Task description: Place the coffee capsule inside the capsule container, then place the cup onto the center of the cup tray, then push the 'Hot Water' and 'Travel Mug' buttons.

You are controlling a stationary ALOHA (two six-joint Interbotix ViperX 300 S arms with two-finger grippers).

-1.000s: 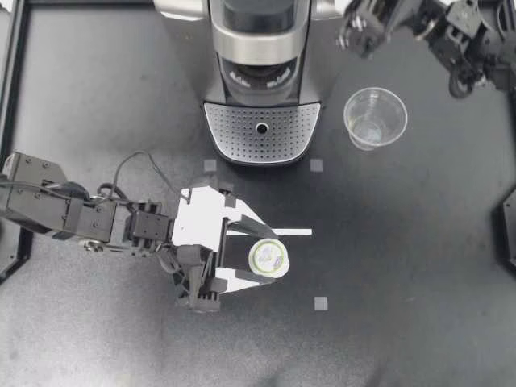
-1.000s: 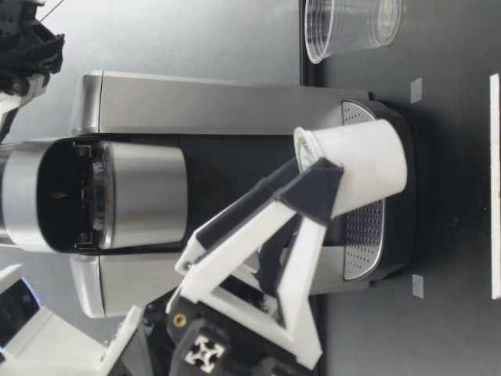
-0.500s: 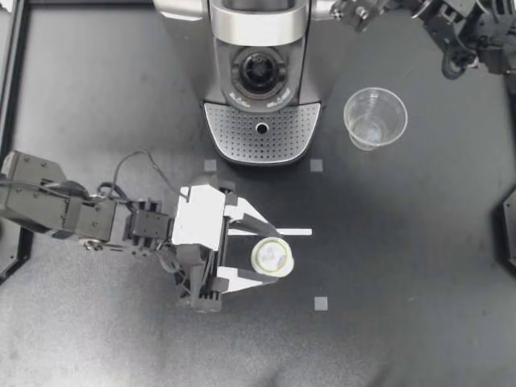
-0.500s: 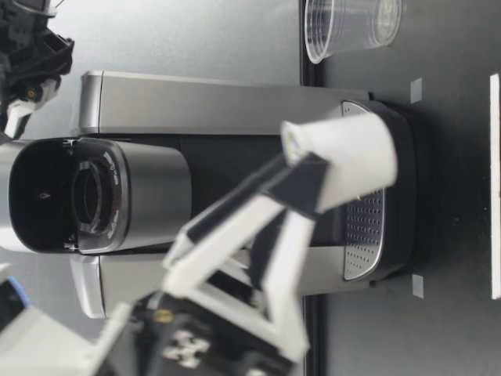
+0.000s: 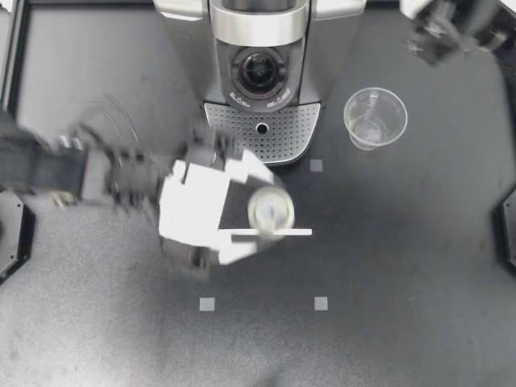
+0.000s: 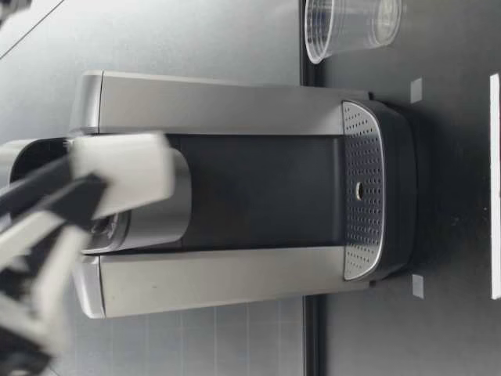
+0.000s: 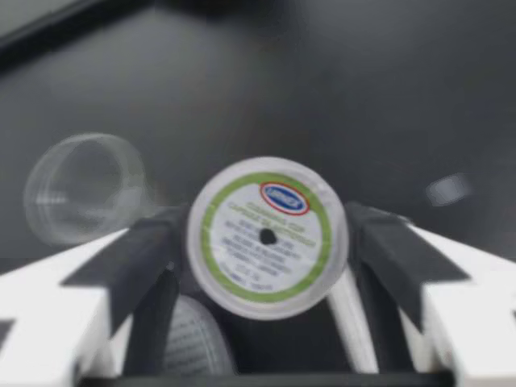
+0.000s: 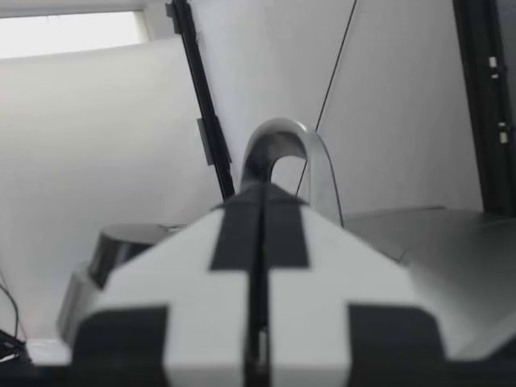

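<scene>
My left gripper (image 5: 262,211) is shut on the white coffee capsule (image 5: 271,211), which hangs in the air just in front of the coffee machine's perforated cup tray (image 5: 262,131). The left wrist view shows the capsule's green-ringed foil lid (image 7: 266,236) facing the camera, pinched from both sides. In the low view the capsule (image 6: 125,172) is high above the table, level with the brew head. The capsule container (image 5: 258,71) stands open. A clear plastic cup (image 5: 375,118) stands upright on the table beside the machine. My right gripper (image 5: 442,34) is shut and empty at the back right.
In the right wrist view the machine's raised silver handle (image 8: 282,149) arches just ahead of the shut fingers (image 8: 234,234). A white tape strip (image 5: 282,232) and small grey tape squares (image 5: 321,303) mark the black table. The cup (image 7: 85,189) also shows ahead of the left gripper.
My left arm has lifted the capsule high off the table and carried it toward the machine. The brew head lid has opened, and my right arm has drawn away to the back right.
</scene>
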